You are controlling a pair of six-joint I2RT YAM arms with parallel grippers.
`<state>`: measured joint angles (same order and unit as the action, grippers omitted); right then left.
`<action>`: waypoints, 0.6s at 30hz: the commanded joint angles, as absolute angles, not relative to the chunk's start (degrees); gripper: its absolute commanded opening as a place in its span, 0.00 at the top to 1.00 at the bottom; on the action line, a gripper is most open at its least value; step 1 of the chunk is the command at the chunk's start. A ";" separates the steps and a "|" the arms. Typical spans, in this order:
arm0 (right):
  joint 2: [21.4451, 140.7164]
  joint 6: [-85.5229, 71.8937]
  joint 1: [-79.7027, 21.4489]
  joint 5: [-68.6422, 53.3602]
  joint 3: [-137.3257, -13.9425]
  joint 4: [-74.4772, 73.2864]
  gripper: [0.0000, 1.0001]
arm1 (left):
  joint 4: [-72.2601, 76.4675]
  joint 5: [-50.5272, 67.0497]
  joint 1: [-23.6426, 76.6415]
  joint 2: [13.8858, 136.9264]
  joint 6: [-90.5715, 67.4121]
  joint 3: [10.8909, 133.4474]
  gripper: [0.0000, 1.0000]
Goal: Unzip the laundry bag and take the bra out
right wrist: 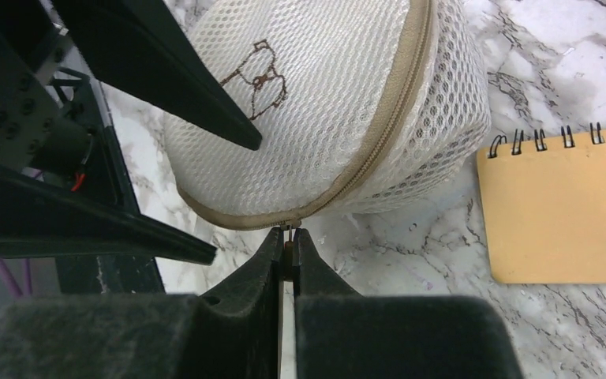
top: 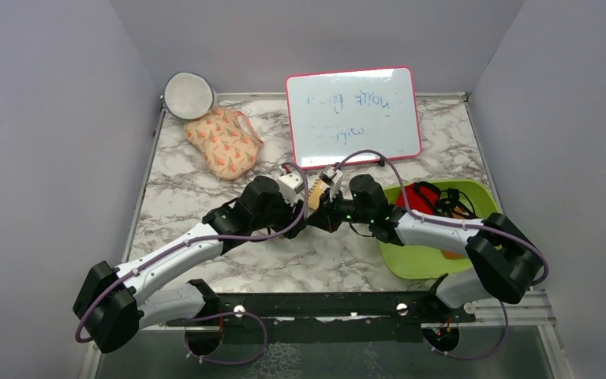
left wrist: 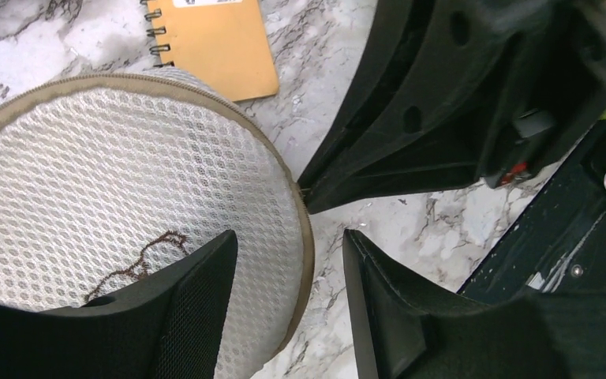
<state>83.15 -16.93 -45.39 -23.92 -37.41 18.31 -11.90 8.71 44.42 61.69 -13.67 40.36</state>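
Note:
The laundry bag [left wrist: 87, 174] is a round white mesh pouch with a tan zipper rim and a brown squiggle, and it is held up above the marble table. It also shows in the right wrist view [right wrist: 339, 95]. My left gripper [left wrist: 290, 237] is open and straddles the bag's rim, with one finger [left wrist: 181, 308] over the mesh face and the other beside the bag above the table. My right gripper [right wrist: 286, 237] is shut on the zipper pull [right wrist: 287, 246] at the bag's near edge. The zipper looks closed. The bra is hidden. In the top view both grippers [top: 316, 207] meet at mid-table.
An orange spiral notepad [right wrist: 560, 213] lies just beside the bag. A peach floral pouch [top: 222, 142] and a white round disc [top: 188, 95] sit at the back left. A whiteboard [top: 353, 116] leans at the back. A green tray [top: 422, 264] holding red and black items is on the right.

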 commanded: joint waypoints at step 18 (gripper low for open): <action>76.07 -17.93 -45.60 -18.68 -35.26 14.65 0.99 | -18.73 -1.98 48.01 60.79 -1.19 42.45 0.99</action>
